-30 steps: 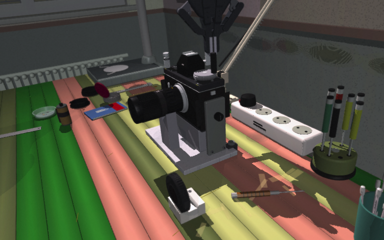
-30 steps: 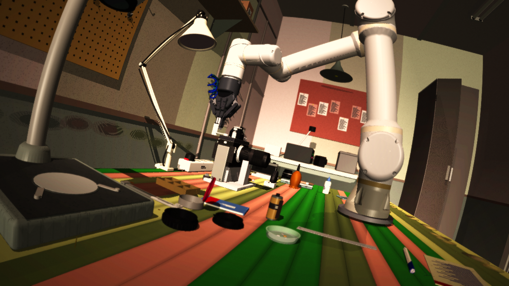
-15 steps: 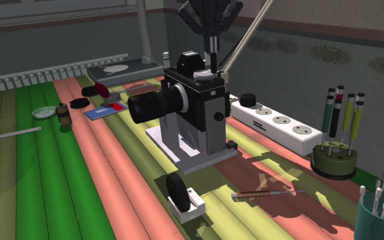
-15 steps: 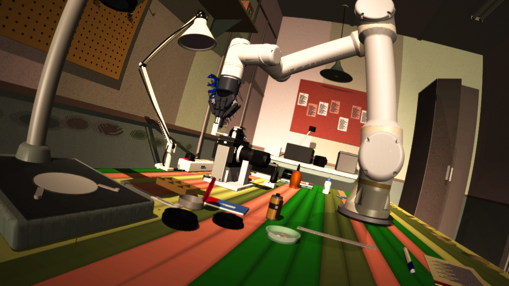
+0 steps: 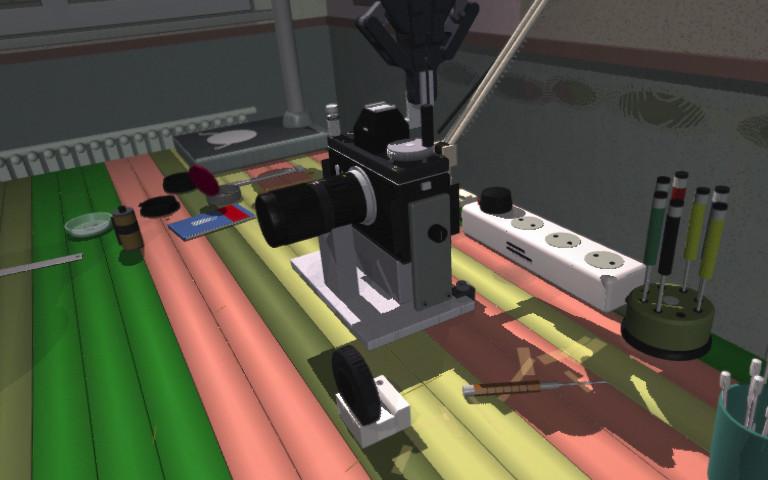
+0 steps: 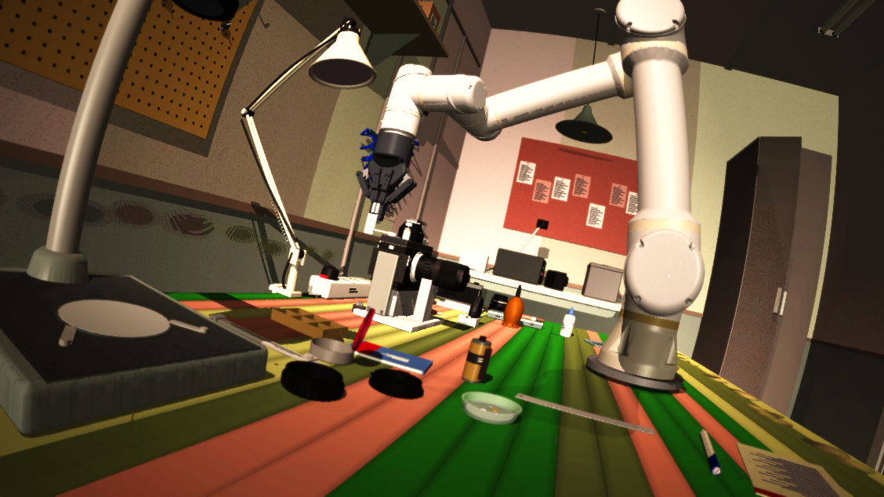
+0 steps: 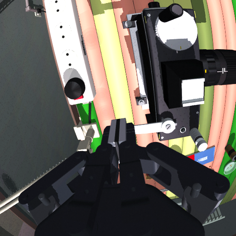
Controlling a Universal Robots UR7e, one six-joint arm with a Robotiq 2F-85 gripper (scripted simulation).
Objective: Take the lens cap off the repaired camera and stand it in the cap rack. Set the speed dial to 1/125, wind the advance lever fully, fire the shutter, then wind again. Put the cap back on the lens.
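In the middle of the striped bench the black camera (image 5: 391, 187) sits on its grey stand, lens (image 5: 306, 206) bare and pointing left. The lens cap (image 5: 355, 385) stands on edge in the white cap rack (image 5: 376, 416) in front of the stand. On the camera's top plate lie the silver speed dial (image 7: 176, 30) and, at the other end, the white advance lever (image 7: 152, 127), which sticks out past the body's back edge. My gripper (image 7: 118, 132) hangs just behind the camera's top, closed and empty, its fingertips beside the lever's free end.
A white power strip (image 5: 552, 249) lies behind the camera, with a screwdriver stand (image 5: 671, 317) to its right. A loose screwdriver (image 5: 521, 388) lies in front. A lamp arm (image 5: 493, 73) slants up right beside my gripper. Spare caps (image 5: 160, 205), a film canister (image 5: 127, 227) and a dish sit far left.
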